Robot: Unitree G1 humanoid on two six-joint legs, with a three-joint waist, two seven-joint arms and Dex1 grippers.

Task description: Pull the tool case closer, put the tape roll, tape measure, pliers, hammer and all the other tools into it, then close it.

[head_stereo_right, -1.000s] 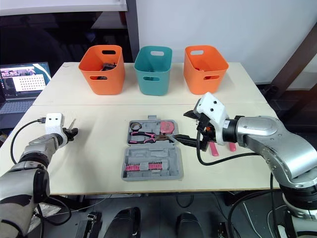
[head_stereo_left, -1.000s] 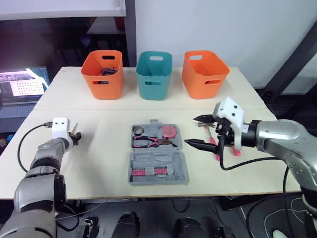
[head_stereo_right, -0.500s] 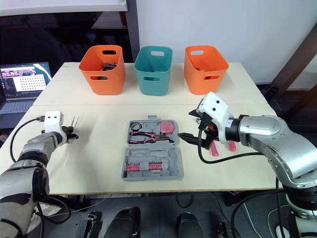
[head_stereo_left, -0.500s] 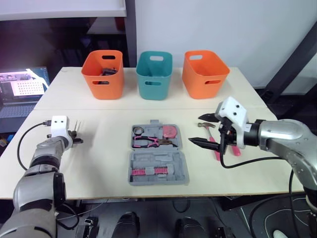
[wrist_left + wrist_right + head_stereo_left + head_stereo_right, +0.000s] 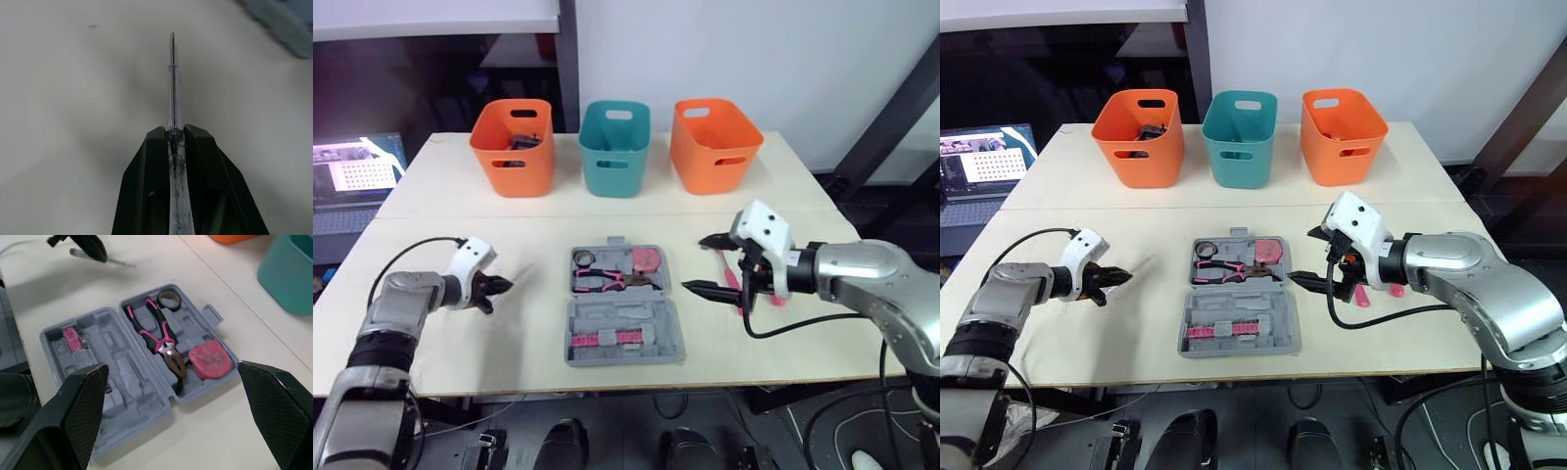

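Grey plastic tool case (image 5: 651, 315) is lying open at the table's middle, holding the tape roll (image 5: 168, 297), pliers (image 5: 164, 335) and tape measure (image 5: 210, 360); the left gripper (image 5: 174, 131) is clamping a clear-handled screwdriver (image 5: 172, 83) left of it; the right gripper (image 5: 703, 263) is hovering just right, fingers spread wide.

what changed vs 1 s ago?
Left tool swung inward toward the tool case and turned to point at it, now shut on the screwdriver. Right tool stays open beside the case; the case and its contents are unchanged.
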